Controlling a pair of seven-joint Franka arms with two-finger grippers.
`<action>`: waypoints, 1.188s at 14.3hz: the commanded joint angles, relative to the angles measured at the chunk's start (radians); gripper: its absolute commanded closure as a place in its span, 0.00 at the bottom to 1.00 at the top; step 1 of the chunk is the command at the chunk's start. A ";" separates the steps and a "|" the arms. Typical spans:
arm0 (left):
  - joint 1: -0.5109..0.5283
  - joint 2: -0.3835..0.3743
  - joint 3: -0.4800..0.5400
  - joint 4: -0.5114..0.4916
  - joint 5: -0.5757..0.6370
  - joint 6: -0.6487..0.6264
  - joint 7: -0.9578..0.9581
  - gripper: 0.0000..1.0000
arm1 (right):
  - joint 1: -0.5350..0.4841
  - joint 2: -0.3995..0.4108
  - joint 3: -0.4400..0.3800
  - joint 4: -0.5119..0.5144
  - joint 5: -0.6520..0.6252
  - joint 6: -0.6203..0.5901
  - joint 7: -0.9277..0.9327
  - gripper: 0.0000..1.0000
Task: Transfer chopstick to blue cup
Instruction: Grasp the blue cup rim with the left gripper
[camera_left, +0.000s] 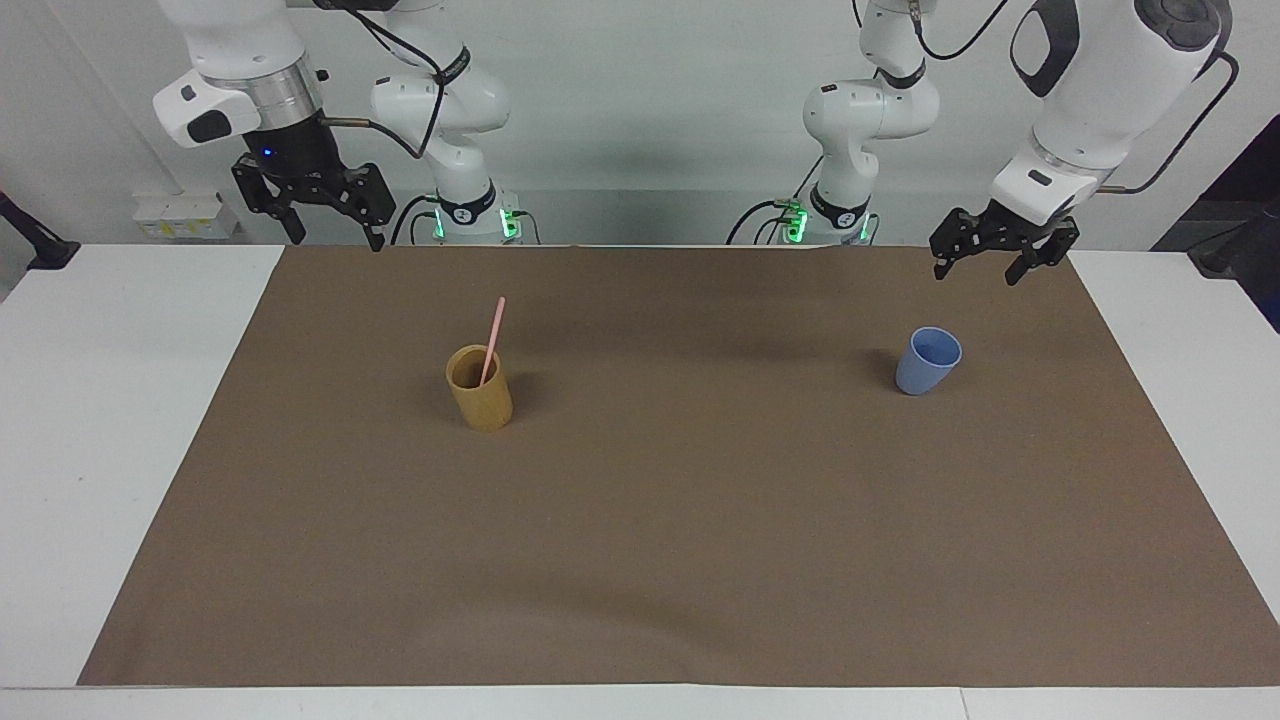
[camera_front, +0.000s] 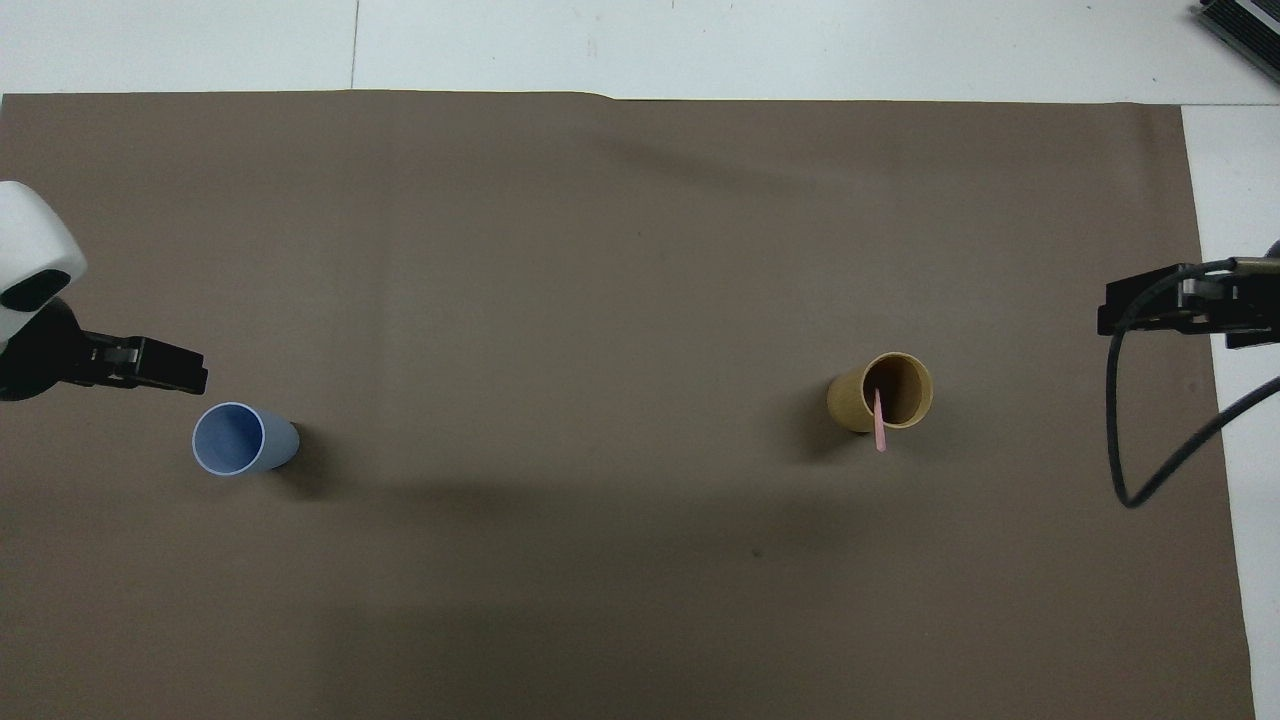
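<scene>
While a brown mat (camera_left: 680, 520) covers most of the white table (camera_left: 120, 420), white strips of tabletop stay bare at both ends and along the edge farthest from the robots. A pale wall (camera_left: 650, 110) rises past the robots' end of the table, with green lights glowing at the two arm bases.

The chopstick (camera_left: 492, 340) stands tilted in the tan wooden cup (camera_left: 479, 388), toward the right arm's end of the mat. The blue cup (camera_left: 928, 361) stands upright toward the left arm's end, well apart from the wooden cup.

The right gripper (camera_left: 333, 232) hangs in the air over the right arm's end of the mat, jaws apart and holding nothing. The left gripper (camera_left: 978, 266) hangs over the left arm's end of the mat, near the blue cup, jaws also apart and holding nothing.
</scene>
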 joint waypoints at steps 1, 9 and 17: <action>0.030 -0.029 -0.001 -0.084 0.000 0.079 0.000 0.00 | -0.010 -0.003 0.007 -0.003 0.010 0.002 0.005 0.00; 0.143 -0.066 -0.001 -0.317 0.000 0.272 0.179 0.00 | -0.010 -0.005 0.007 -0.005 0.010 0.001 0.007 0.00; 0.162 -0.085 -0.002 -0.558 0.002 0.543 0.193 0.00 | -0.010 -0.005 0.008 -0.006 0.010 0.004 0.007 0.00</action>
